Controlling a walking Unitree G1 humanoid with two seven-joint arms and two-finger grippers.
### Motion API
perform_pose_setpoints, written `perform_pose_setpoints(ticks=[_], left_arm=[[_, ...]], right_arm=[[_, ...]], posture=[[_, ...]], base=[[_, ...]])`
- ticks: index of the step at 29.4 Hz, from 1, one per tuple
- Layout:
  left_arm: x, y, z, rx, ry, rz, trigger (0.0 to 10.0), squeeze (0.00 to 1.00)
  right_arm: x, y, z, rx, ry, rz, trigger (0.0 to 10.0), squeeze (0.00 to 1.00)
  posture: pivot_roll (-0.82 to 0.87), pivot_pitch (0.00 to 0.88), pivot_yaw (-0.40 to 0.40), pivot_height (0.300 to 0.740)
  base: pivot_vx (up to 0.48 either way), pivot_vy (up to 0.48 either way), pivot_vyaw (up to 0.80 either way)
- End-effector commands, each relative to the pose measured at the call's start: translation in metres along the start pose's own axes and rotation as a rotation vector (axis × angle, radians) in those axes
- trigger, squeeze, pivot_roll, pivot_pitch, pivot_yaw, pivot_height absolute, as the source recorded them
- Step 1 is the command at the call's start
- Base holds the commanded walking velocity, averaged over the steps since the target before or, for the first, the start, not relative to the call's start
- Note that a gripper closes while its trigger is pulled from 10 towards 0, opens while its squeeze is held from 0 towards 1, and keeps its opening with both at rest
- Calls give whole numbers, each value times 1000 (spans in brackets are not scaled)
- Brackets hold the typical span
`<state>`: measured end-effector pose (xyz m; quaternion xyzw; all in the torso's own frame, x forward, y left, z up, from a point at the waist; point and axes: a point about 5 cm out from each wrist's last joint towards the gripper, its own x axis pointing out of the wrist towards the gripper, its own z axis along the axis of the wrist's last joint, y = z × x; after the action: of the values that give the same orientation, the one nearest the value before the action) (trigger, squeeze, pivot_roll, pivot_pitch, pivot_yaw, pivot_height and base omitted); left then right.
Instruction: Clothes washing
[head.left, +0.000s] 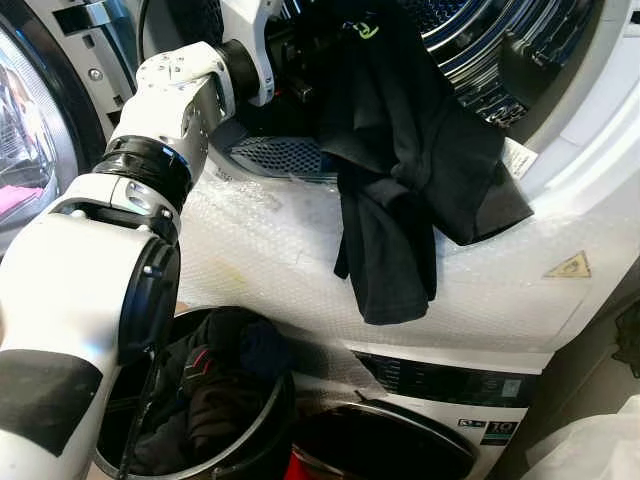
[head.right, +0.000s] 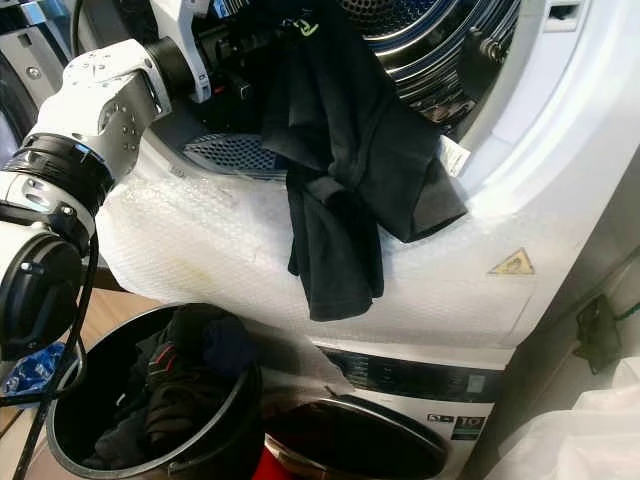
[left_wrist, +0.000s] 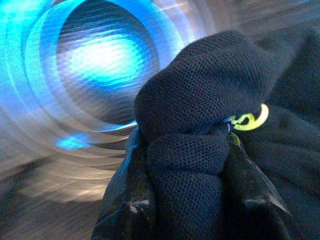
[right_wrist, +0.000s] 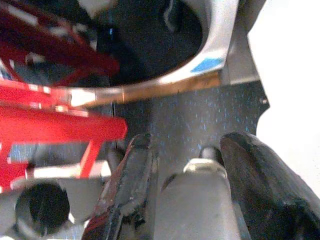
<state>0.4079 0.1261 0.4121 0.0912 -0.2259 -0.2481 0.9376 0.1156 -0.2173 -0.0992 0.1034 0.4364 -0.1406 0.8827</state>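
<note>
The left pincer (left_wrist: 185, 200) is clamped on a bunched fold of the black garment (head.left: 400, 170), holding it at the drum (head.left: 480, 40) mouth for loading; its tail drapes over the door sill. Right pincer (right_wrist: 200, 200) hangs idle, fingers parted.

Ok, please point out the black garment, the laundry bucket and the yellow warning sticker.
black garment (head.left: 405, 170), left eye view, middle of the hanging cloth.
laundry bucket (head.right: 215, 440), right eye view, its front rim.
yellow warning sticker (head.left: 569, 266), left eye view, centre of the triangle.

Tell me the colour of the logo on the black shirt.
Yellow-green logo, best in the left wrist view.
</note>
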Motion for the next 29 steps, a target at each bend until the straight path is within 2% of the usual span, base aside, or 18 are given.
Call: perform_pose_setpoints(ticks=[1, 2, 3, 5, 7, 16, 17, 18, 20, 21, 23, 24, 25, 27, 29], left_arm=[[-9, 22, -4, 60, 58, 176, 5686, 0], [-9, 17, -13, 58, 97, 128, 10000, 0], [-9, 7, -27, 70, 153, 37, 10000, 0], [-9, -3, -37, 94, 194, -50, 10000, 0], [-9, -14, -47, 54, 200, -134, 10000, 0], [-9, -17, -49, 42, 198, -149, 10000, 0], [-4, -37, -48, -32, 160, -309, 10000, 0], [1, -51, -41, -74, 103, -401, 10000, 0], [8, -65, -30, -114, 25, -474, 10000, 0], [8, -65, -30, -114, 25, -474, 10000, 0], [14, -66, -15, -168, -50, -435, 10000, 0], [19, -66, 1, -238, -133, -400, 10000, 0], [19, -66, 1, -238, -133, -400, 10000, 0], [26, -69, 19, -358, -219, -351, 10000, 0], [27, -71, 18, -370, -218, -352, 10000, 0]], right_arm=[[-19, -14, -46, 58, 135, -65, 10000, 0], [-20, -15, -48, 61, 134, -69, 10000, 0], [-22, -16, -50, 64, 133, -73, 10000, 0], [-23, -18, -52, 71, 131, -81, 10000, 0], [-25, -22, -54, 76, 127, -95, 10000, 0], [-26, -23, -54, 76, 126, -98, 10000, 0], [-28, -33, -52, 68, 107, -125, 10000, 0], [-28, -38, -50, 62, 92, -137, 10000, 0], [-30, -45, -47, 57, 74, -149, 10000, 0], [-30, -45, -47, 57, 74, -149, 10000, 0], [-30, -46, -46, 58, 63, -152, 10000, 0], [-29, -47, -42, 54, 33, -146, 10000, 0], [-29, -47, -42, 54, 33, -146, 10000, 0], [-28, -48, -27, 38, -76, -133, 10000, 0], [-26, -47, -21, 34, -114, -120, 10000, 0]], posture=[[-126, 45, 197, 740], [-133, 43, 197, 740], [-152, 46, 195, 740], [-167, 47, 192, 740], [-181, 47, 185, 740], [-181, 47, 185, 740], [-193, 61, 153, 740], [-196, 61, 149, 740], [-200, 60, 145, 740], [-200, 60, 145, 740], [-202, 60, 143, 740], [-207, 58, 137, 740], [-207, 58, 137, 740], [-215, 45, 116, 740], [-222, 40, 113, 740]], base=[[0, 0, 0], [0, 0, 0], [0, 0, 0], [0, 0, 0], [0, 0, 0], [0, 0, 0], [0, 0, 0], [0, 0, 0], [0, 0, 0], [0, 0, 0], [0, 0, 0], [0, 0, 0], [0, 0, 0], [0, 0, 0], [0, 0, 0]])
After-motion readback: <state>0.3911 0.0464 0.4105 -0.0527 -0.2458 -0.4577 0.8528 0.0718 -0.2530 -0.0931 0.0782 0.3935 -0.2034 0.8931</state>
